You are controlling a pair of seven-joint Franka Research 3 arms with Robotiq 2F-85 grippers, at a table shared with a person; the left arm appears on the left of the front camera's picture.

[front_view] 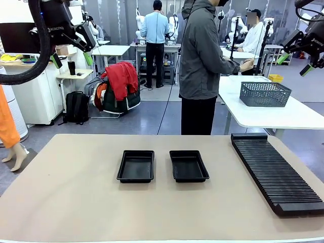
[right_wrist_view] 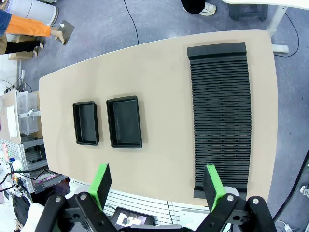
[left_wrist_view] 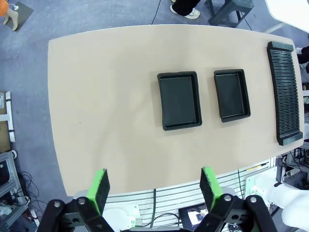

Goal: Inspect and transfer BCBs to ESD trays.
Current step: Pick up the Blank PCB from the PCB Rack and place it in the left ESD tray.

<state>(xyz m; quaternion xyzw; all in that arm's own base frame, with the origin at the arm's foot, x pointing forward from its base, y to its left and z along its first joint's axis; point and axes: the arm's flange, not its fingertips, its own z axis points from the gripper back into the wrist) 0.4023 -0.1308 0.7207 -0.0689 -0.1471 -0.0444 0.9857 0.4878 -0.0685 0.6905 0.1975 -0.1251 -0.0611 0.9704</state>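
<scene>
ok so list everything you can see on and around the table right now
trays: 2, black, both empty, side by side mid table, the second to the right of the first
rack: 1, black, slotted, along the table's right side
table: 1, beige, in front of the robot
basket: 1, grey mesh, on the white table behind
white table: 1, white, behind on the right
person: 1, grey jacket, standing at the far side, turned to the white table
left gripper: 1, black with green pads, open, high above the table
right gripper: 1, black with green pads, open, high above the table
</scene>
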